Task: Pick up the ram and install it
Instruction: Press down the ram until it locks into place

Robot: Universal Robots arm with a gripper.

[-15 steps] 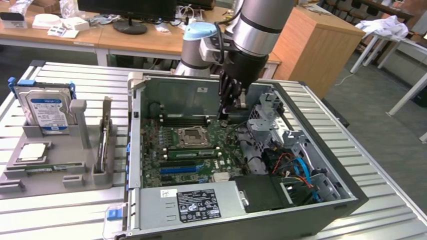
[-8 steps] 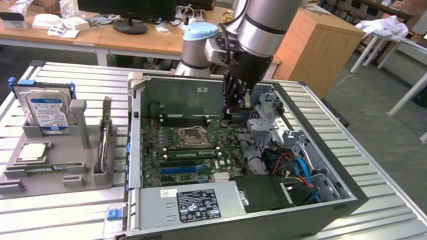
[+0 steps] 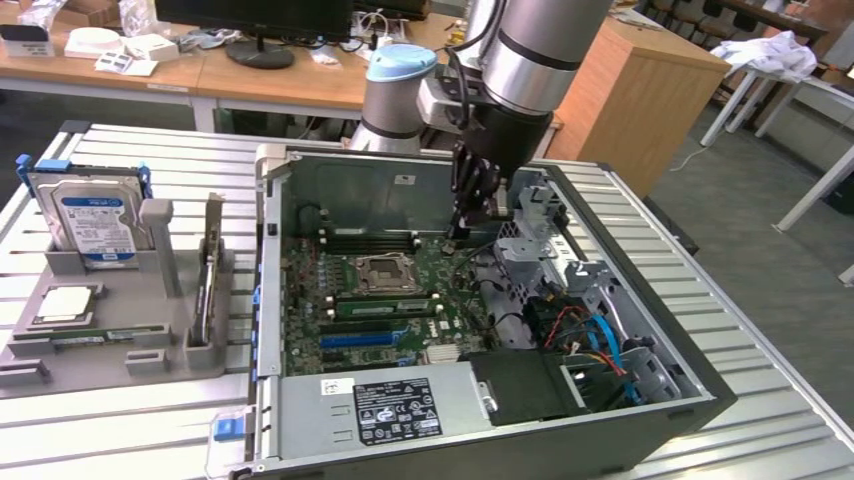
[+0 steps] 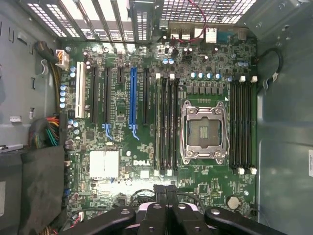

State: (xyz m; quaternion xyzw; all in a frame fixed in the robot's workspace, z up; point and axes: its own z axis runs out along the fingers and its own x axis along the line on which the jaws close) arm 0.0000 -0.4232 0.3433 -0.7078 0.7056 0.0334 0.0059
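The slatted worktop [image 3: 134, 440] carries an open computer case [image 3: 694, 395] lying on its side, its walls fencing in the motherboard [image 4: 122, 142]. The fingers [image 4: 165, 192], pinched fully shut on nothing, hang above the board with free air beneath. One ram [image 3: 380, 306] stands in a slot beside the socket [image 3: 387, 270], its long axis running across the exterior view. A second ram [image 3: 88, 340] lies the same way in the grey tray [image 3: 100, 365], outside the case at the exterior view's left.

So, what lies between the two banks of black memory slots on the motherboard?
The CPU socket lies between them; the wrist view shows it plainly.
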